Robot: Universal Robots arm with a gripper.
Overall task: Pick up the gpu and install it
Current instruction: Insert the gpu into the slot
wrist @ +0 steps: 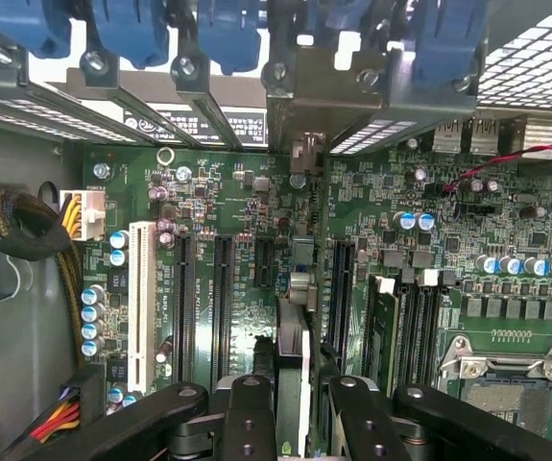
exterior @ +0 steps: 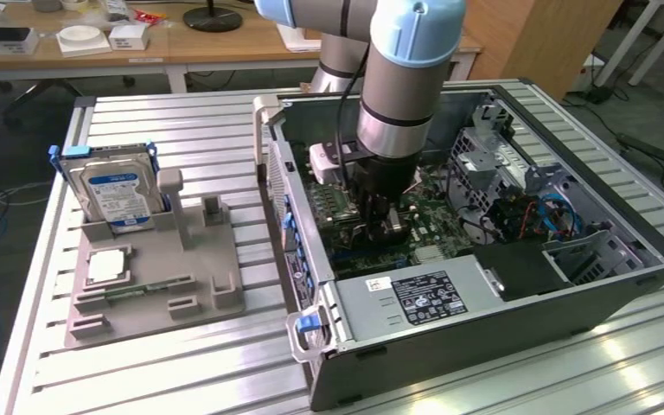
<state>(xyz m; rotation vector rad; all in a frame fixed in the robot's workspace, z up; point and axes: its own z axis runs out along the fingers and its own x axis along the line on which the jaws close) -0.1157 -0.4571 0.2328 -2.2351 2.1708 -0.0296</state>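
The arm is down inside the open computer case (exterior: 563, 285), so this is the install step; the gripper (wrist: 295, 403) is clenched on the gpu (wrist: 293, 360), held edge-on above the motherboard (wrist: 429, 259) near the case's rear wall; I'd judge it must line up with a slot (wrist: 341, 288) and press straight down.

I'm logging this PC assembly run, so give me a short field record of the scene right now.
setting: open computer case on a slatted metal table
gripper: down inside the case, over the motherboard
held item: gpu, edge-on between the fingers, above the expansion slots
gpu seating: cannot tell if it is in a slot
parts holder: grey tray on the exterior view's left, hard drive standing in it
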